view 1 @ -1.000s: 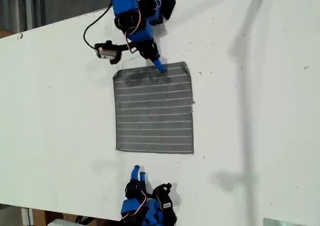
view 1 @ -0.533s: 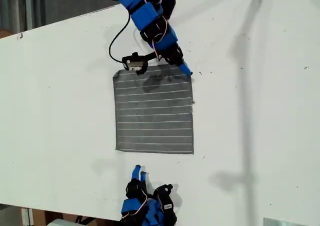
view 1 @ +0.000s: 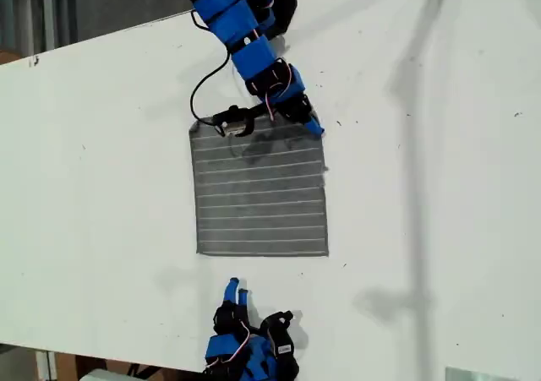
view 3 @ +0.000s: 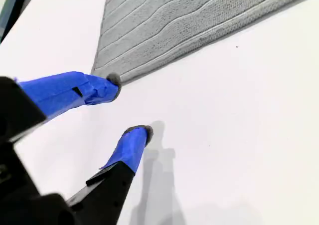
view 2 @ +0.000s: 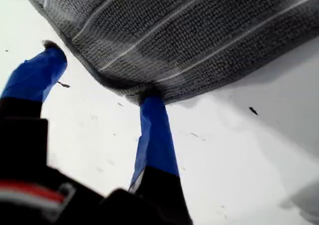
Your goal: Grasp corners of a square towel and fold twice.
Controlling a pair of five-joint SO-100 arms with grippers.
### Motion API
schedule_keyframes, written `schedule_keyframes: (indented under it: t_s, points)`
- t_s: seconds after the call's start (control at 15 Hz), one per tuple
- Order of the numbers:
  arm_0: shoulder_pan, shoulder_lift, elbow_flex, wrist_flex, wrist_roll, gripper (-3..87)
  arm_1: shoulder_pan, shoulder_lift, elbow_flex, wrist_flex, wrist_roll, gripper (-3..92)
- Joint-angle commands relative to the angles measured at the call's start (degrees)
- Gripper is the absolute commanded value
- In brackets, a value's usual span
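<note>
The towel (view 1: 259, 191) lies flat and spread out on the white table (view 1: 101, 187), about midway across the exterior view, its white stripes running left to right in that view. Near its bottom edge in the exterior view, my second hand (view 1: 234, 292) hovers over bare table just off the towel's lower left corner (view 1: 199, 252). In the second wrist view this hand (view 3: 127, 110) is released, its two blue-taped fingers (view 3: 75, 93) apart, with that corner (view 3: 97, 70) just beside the upper fingertip; I cannot tell whether they touch.

Further right in the exterior view, at the towel's top edge, my first hand (view 1: 311, 126) reaches down to the upper right corner (view 1: 318, 133). The first wrist view shows it (view 2: 102, 70) spread wide, one finger (view 2: 157, 130) with its tip at the towel's (view 2: 189, 30) rounded corner (view 2: 144, 93), the other finger (view 2: 35, 75) at the adjoining hem, nothing gripped between them.
</note>
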Motion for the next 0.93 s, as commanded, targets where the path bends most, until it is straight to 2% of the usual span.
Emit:
schedule_keyframes:
  t_s: [0.0, 0.2, 0.27, 0.67, 0.87]
  points:
    - [0.8, 0.4, 0.0, -0.9, 0.2, 15.7, 1.4, 4.9, -8.3, 9.8, -2.9, 34.0]
    - [0.9, 0.4, 0.0, -0.9, 0.4, 15.7, 3.5, 8.0, -13.7, 17.1, -6.1, 34.2]
    - [0.9, 0.4, 0.0, -0.9, 0.4, 15.7, 4.0, 7.4, -13.2, 17.2, -6.2, 34.2]
    - [1.2, 0.4, 0.0, -1.0, 0.3, 15.7, 5.5, 3.3, -5.1, 12.9, -4.6, 34.5]
    - [1.6, 0.4, 0.0, -0.8, -0.1, 15.6, 3.5, 0.6, -2.5, 9.0, -2.4, 34.1]
